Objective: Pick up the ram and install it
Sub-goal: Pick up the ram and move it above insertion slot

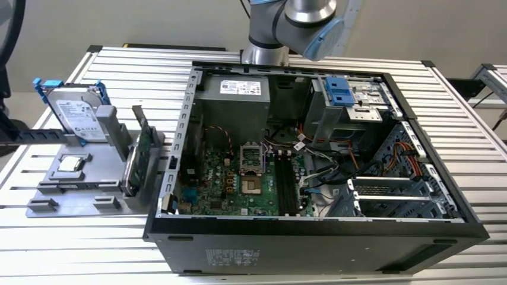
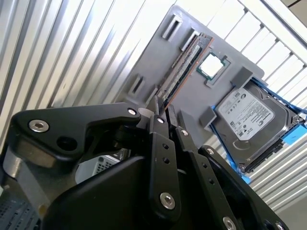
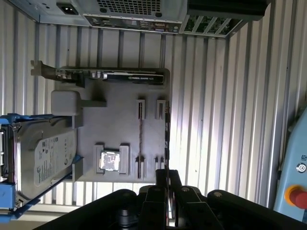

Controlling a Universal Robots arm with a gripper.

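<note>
The ram (image 3: 140, 139) is a thin dark stick held on its edge above a grey fixture (image 3: 120, 120) with a loose processor chip (image 3: 109, 160). In the second wrist view the ram (image 2: 184, 64) shows its chips and coppery edge. My gripper (image 3: 169, 176) hangs well above the fixture's end, with its black fingers (image 2: 160, 143) drawn together and the ram between them. The open computer case (image 1: 317, 148) lies on the table with the motherboard's long black memory slots (image 1: 289, 178) exposed. The arm (image 1: 293, 24) rises behind the case.
The fixture (image 1: 75, 178) also carries a green expansion card (image 3: 129, 75) and a silver hard drive with blue rails (image 3: 43, 158). The case's rear panel (image 3: 134, 12) lies beside the fixture. The slatted metal table (image 3: 216, 120) runs around both. A red button (image 3: 297, 196) sits at one side.
</note>
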